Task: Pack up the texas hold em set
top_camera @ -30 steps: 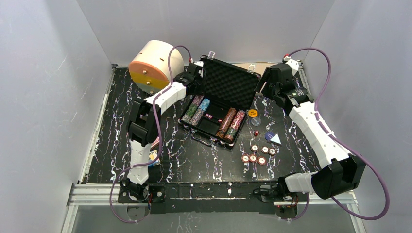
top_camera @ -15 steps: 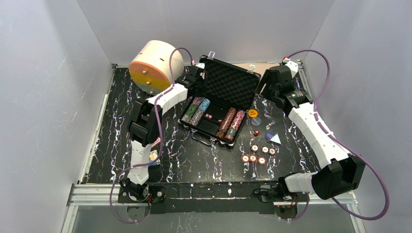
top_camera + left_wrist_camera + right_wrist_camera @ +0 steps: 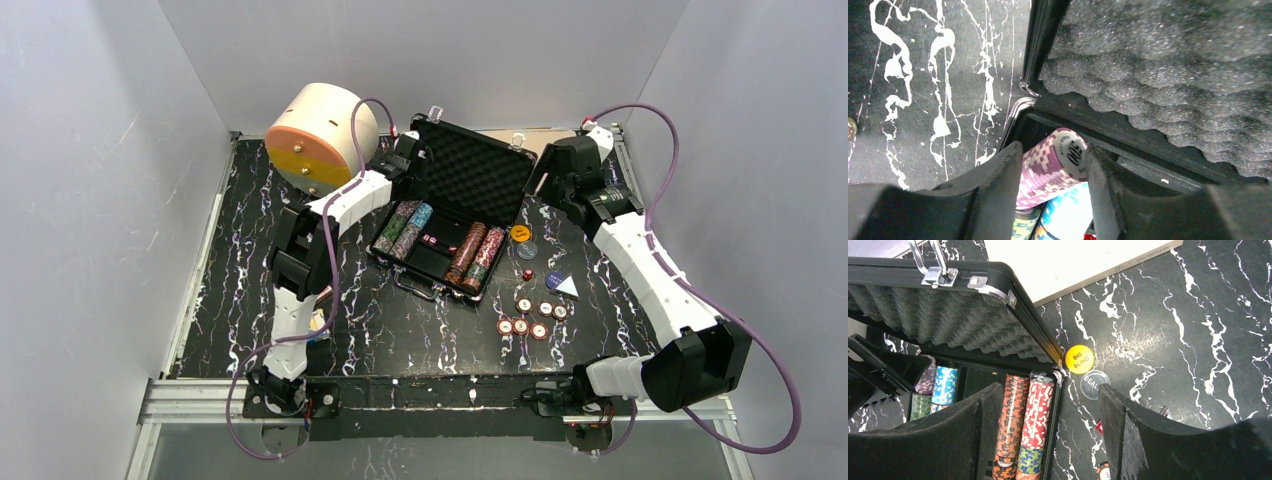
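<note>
My left hand has crept toward the case rear corner, fingers part-spread around the purple chip stack; right hand spread above. Loose chips remain on worktop.

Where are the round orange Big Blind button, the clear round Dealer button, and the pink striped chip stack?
Round orange Big Blind button (image 3: 1079, 359), right wrist view, printed face.
Clear round Dealer button (image 3: 1095, 384), right wrist view, centre.
Pink striped chip stack (image 3: 1050, 167), left wrist view, striped side.
</note>
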Tool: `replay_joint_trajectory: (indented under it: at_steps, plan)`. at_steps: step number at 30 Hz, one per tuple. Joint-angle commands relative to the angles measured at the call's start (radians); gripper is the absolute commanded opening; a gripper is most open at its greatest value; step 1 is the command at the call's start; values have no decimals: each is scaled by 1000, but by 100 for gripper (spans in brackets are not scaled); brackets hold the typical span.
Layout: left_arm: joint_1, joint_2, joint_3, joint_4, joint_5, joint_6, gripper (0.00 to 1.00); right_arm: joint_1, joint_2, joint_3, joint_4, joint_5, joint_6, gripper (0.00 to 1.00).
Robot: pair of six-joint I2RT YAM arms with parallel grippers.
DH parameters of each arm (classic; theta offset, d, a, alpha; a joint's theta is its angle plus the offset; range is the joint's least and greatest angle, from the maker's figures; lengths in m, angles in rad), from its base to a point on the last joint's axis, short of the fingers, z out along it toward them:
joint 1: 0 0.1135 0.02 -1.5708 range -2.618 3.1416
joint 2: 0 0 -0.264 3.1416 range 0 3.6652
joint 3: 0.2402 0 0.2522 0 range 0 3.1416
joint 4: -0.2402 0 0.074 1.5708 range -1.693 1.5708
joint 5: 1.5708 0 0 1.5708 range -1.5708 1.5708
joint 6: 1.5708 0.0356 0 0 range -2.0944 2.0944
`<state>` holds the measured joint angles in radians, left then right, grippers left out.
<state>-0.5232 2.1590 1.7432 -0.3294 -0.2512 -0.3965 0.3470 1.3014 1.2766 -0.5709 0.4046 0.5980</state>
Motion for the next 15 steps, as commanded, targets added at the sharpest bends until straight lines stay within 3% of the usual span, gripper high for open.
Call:
replay_joint_trajectory:
  at_steps: [1,8,12,15]
  plan:
    - [29,68,16,-293,-67,33,51,-6,-31,-33,54,-24,-14,79]
    - [41,44,243,-283,-70,56,83,-7,-14,-86,85,-191,-32,83]
    - [44,-21,190,-244,-47,68,96,-8,22,-102,62,-271,-20,85]
    - [45,-111,54,-194,-56,72,98,-7,43,-122,27,-307,21,85]
